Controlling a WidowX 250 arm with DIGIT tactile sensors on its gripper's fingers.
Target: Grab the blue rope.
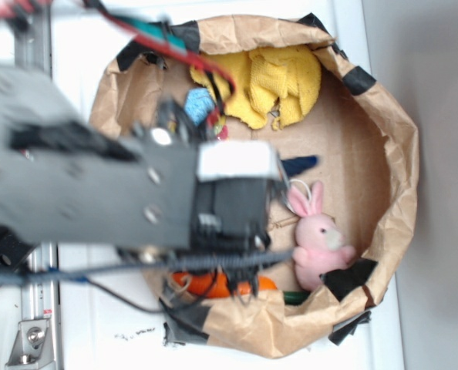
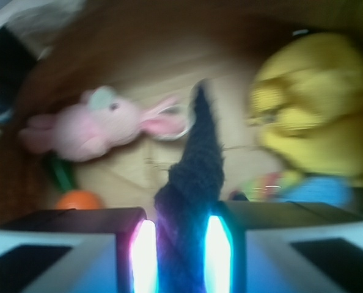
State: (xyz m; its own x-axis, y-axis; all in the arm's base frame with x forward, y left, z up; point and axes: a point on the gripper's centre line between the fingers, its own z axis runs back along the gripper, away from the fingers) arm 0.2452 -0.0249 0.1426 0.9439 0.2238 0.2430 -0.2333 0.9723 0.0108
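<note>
- Gripper [image 2: 181, 256]: seen at the bottom edge of the wrist view, clenched on the blue rope, with both lit fingers [image 2: 143, 256] pressed against the rope's sides.
- Blue rope [image 2: 190, 183]: dark navy, held between the fingers and rising from them to a tapered end near the bunny's ears; in the exterior view only one end [image 1: 300, 164] is shown, projecting past the arm.
- Robot arm [image 1: 90, 185]: blurred in the exterior view, laid across the left half of the bag and hiding much of what is inside it.
- Orange toy [image 2: 77, 199]: placed at lower left of the wrist view, with a green item [image 2: 60, 174] just beside it.
- Pink bunny toy [image 2: 93, 128]: laid on its side on the cardboard floor of the bag, left of the rope in the wrist view.
- Light blue item [image 2: 319, 190]: placed to the right of the rope in the wrist view, below the yellow cloth; its kind cannot be told.
- Yellow cloth [image 2: 313, 104]: bunched at the far right of the wrist view.
- Brown paper bag [image 1: 391, 123]: rolled down at the rim, patched with black tape [image 1: 358, 79], enclosing all items.
- White surface [image 1: 75, 46]: carries the bag.
</note>
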